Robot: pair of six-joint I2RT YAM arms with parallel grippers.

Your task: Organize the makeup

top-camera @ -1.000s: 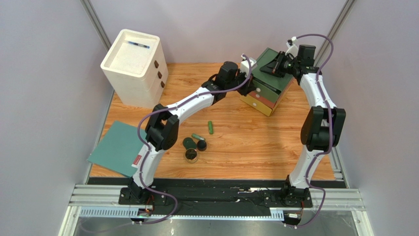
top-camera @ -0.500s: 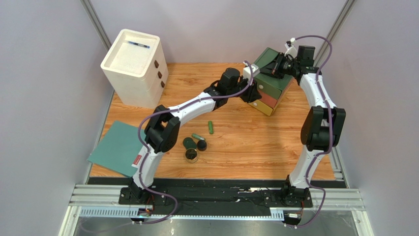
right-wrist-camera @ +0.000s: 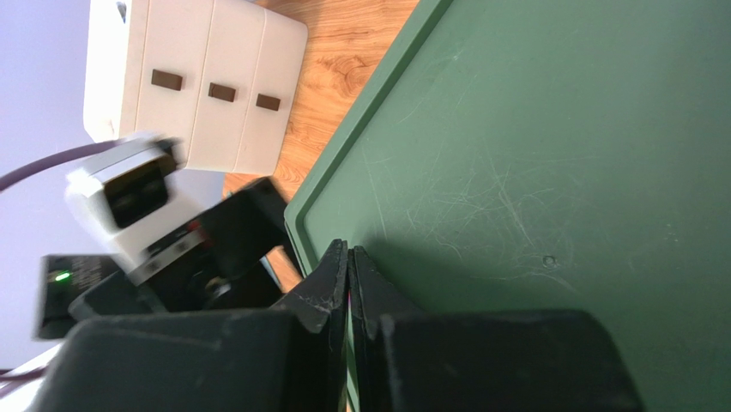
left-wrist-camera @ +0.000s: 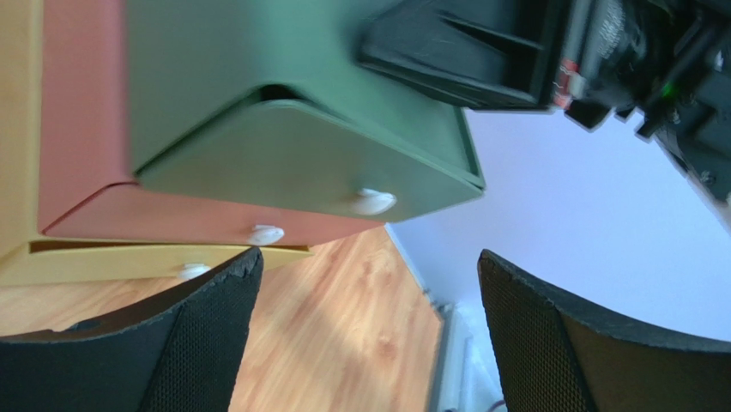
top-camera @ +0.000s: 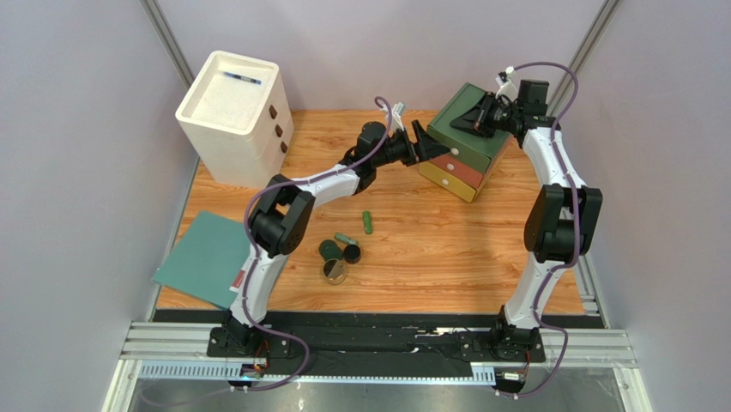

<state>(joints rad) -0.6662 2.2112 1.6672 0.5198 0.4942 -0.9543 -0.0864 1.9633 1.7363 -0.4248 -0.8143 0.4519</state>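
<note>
A: Wood-grain worktop (top-camera: 446, 249) from overhead. Where is the makeup?

B: Loose near the middle: a green tube (top-camera: 367, 222), a smaller green tube (top-camera: 345, 239), a dark green jar (top-camera: 329, 250) touching a black jar (top-camera: 352, 253), and a gold-rimmed compact (top-camera: 334, 271) just in front of them. All of it lies well apart from both my hands.

A: And your fingers?

B: My left fingers (top-camera: 420, 136) are spread wide just before the coloured drawer chest (top-camera: 455, 165), holding nothing. My right fingers (top-camera: 474, 123) rest on its top. A white drawer unit (top-camera: 232, 116) stands far left, with a blue pen (top-camera: 242, 78) on it.

A: Left wrist view?

B: Both fingers stand wide with nothing between them. Beyond them the green drawer (left-wrist-camera: 292, 163) sits skewed, with a dark gap at one corner. The red drawer (left-wrist-camera: 86, 163) and the yellow drawer (left-wrist-camera: 51, 262) lie under it.

A: Right wrist view?

B: My fingers are pressed together and grip nothing. Their tips are on the scratched green lid (right-wrist-camera: 532, 154), near its raised rim.
</note>
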